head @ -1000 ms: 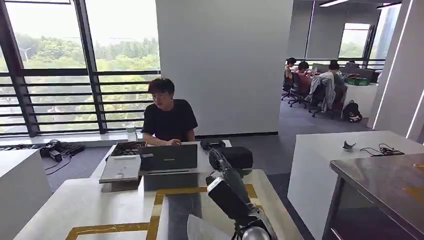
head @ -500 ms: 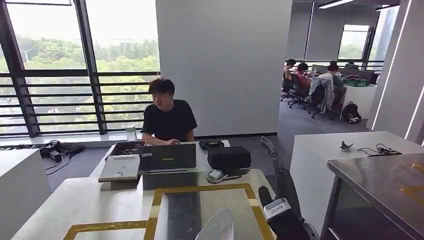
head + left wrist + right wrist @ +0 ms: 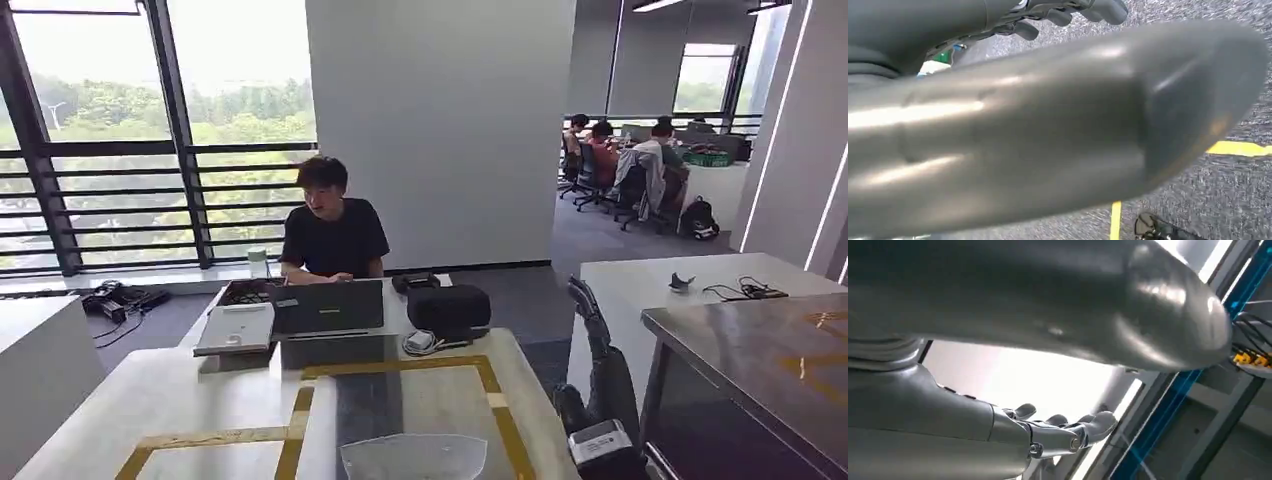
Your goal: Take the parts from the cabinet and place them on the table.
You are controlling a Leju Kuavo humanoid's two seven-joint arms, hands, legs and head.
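Head view shows the right hand (image 3: pixel 590 310) raised beside the marble table (image 3: pixel 180 400), dark fingers (image 3: pixel 583 293) extended and apart, holding nothing. Right wrist view has the same hand (image 3: pixel 1068 432) with fingers straight and spread against a bright window. Left wrist view shows the left hand (image 3: pixel 1073 12), fingers loosely spread, nothing in them, over speckled grey carpet (image 3: pixel 1238 200) with a yellow floor line (image 3: pixel 1240 148). On the table's near edge lies a pale translucent part (image 3: pixel 412 456), inside gold inlay. Beyond sit a grey laptop (image 3: pixel 328 306), a black pouch (image 3: pixel 448 306) and a seated person (image 3: pixel 330 235); a steel-topped bench (image 3: pixel 760 350) stands to the right
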